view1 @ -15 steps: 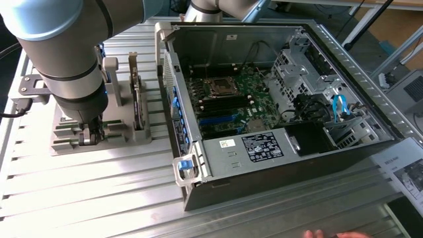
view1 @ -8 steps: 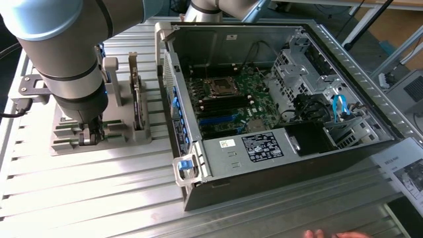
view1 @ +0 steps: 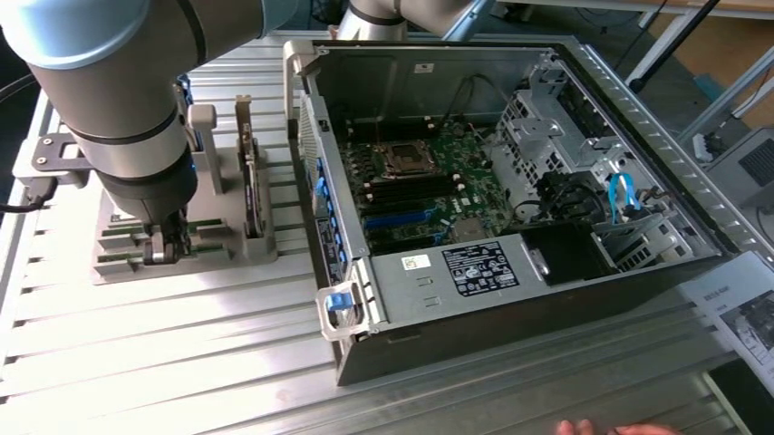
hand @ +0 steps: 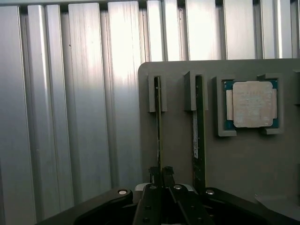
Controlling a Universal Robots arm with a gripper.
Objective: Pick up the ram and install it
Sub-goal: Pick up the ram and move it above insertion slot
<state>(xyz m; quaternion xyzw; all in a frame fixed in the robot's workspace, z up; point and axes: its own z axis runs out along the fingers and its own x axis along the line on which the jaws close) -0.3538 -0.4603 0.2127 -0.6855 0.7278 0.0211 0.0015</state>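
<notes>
Hand (view1: 601, 427) at the near edge: keep it clear. On the exterior view's left, your gripper (hand: 161, 174) is pinched nearly closed on the ram (hand: 159, 133), which stands upright in its holder (hand: 176, 150) slot. Grip looks to be near the middle, but the stick could tilt & jam, or knock the 2nd stick (hand: 199, 140) just beside. Open PC case (view1: 418, 272) is well apart, to the exterior view's right.
</notes>
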